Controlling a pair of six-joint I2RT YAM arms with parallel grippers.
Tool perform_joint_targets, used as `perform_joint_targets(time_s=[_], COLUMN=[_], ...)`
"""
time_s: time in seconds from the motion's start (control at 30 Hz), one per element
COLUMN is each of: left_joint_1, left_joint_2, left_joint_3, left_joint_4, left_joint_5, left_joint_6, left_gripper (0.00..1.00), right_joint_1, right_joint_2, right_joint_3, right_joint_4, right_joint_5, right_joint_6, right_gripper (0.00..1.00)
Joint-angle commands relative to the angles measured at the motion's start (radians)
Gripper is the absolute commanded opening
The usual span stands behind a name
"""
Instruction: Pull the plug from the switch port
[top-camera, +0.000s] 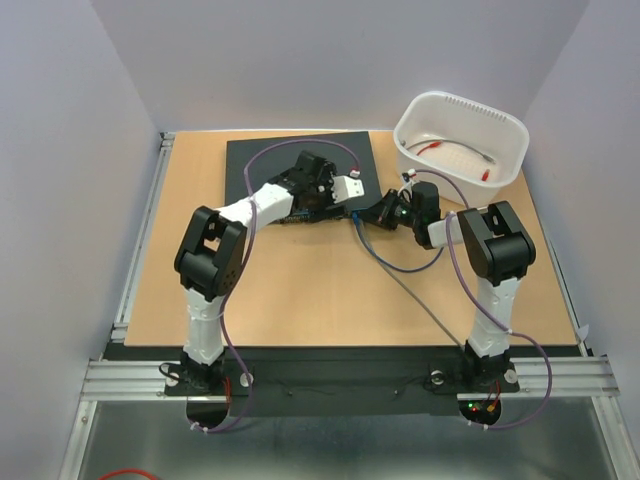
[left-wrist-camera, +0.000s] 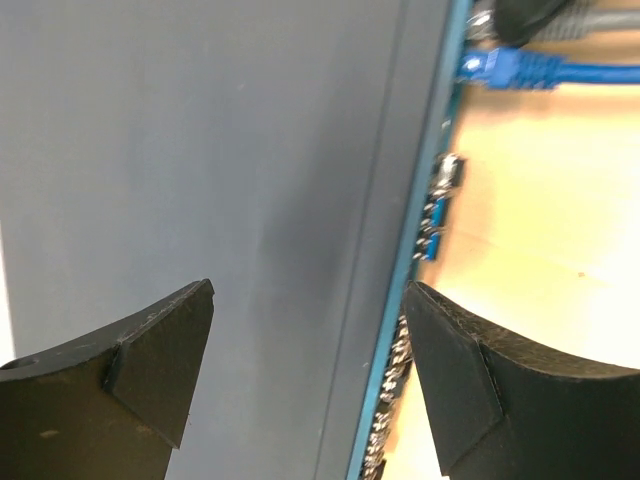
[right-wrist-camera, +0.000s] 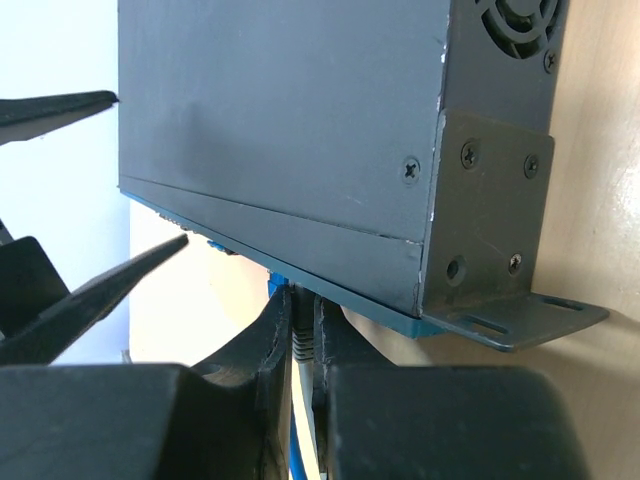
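The switch (top-camera: 296, 212) is a flat dark blue-grey box lying on a wooden table. In the right wrist view the switch (right-wrist-camera: 280, 120) fills the top, its port edge facing me. My right gripper (right-wrist-camera: 303, 318) is shut on a grey plug (right-wrist-camera: 303, 336) that sits in a port on that edge; a blue plug (right-wrist-camera: 275, 287) sits just beside it. In the top view the right gripper (top-camera: 372, 213) is at the switch's right end. My left gripper (left-wrist-camera: 310, 370) is open, low over the switch top (left-wrist-camera: 200, 150), straddling the port edge; the blue plug (left-wrist-camera: 505, 68) shows ahead.
A white tub (top-camera: 512, 138) with small parts stands at the back right. A grey cable (top-camera: 430, 318) and a blue cable (top-camera: 385, 262) run from the switch across the wooden table (top-camera: 300, 300) toward the right arm's base. The switch's mounting bracket (right-wrist-camera: 520, 320) sticks out at its corner.
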Motion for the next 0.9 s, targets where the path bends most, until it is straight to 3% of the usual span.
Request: perform_joint_targets(time_s=[0.0,0.2,0.3,0.43,0.57,0.67,0.87], left_joint_1=[0.000,0.015,0.023,0.028,0.029,0.031,0.034], left_joint_2=[0.026,0.103,0.109,0.115,0.118,0.126,0.103], left_joint_3=[0.033,0.075,0.105,0.117,0.100,0.111,0.091], left_joint_4=[-0.054,0.055,0.079,0.079,0.084,0.090,0.090], left_joint_5=[0.053,-0.103,-0.102,-0.099,-0.099,-0.108,-0.082], left_joint_6=[0.011,-0.018,-0.036,-0.042,-0.042,-0.055,-0.038], left_gripper=[0.88,0.87,0.85,0.73,0.73,0.73,0.74], right_joint_1=[-0.018,-0.017,-0.017,-0.023,-0.043,-0.045,-0.045], right_joint_2=[-0.042,-0.015,-0.018,-0.054,-0.073,-0.068,-0.097], right_joint_3=[0.015,0.017,0.001,-0.034,-0.037,0.000,0.056], right_joint_4=[-0.040,-0.068,-0.084,-0.127,-0.153,-0.304,-0.299], right_joint_5=[0.021,-0.028,-0.044,-0.025,-0.031,-0.016,-0.009], right_joint_6=[-0.066,-0.085,-0.106,-0.164,-0.199,-0.273,-0.258], right_gripper=[0.00,0.00,0.01,0.01,0.00,0.00,0.00])
